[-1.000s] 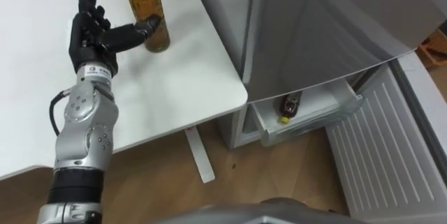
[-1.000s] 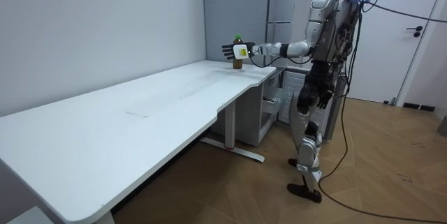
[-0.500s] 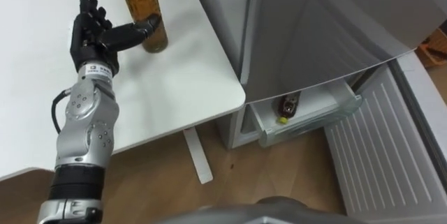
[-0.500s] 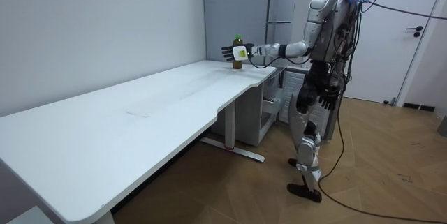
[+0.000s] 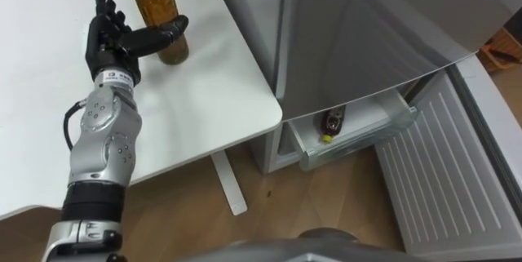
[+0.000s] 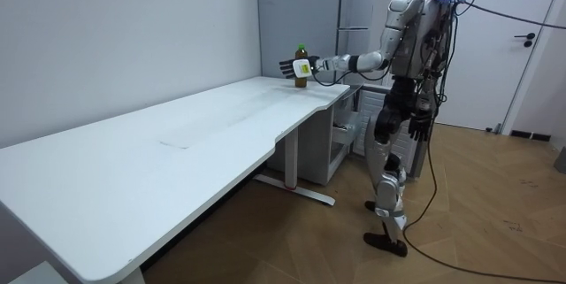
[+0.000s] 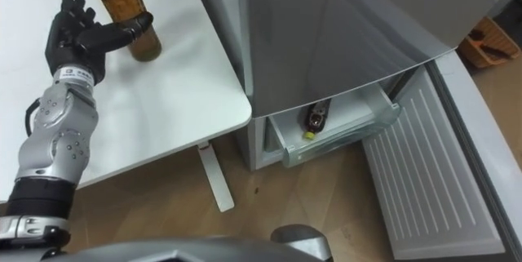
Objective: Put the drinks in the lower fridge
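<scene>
- Bright, even indoor light, all views.
- Pale sheen streaks across grey fridge door (image 5: 383, 17).
- Soft shadow under white table (image 6: 177, 160), on wood floor (image 6: 495, 231).

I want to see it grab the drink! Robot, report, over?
Left hand open, thumb at tea bottle, upright on table. Right hand down by its side. Another bottle lies in open fridge drawer.
</scene>
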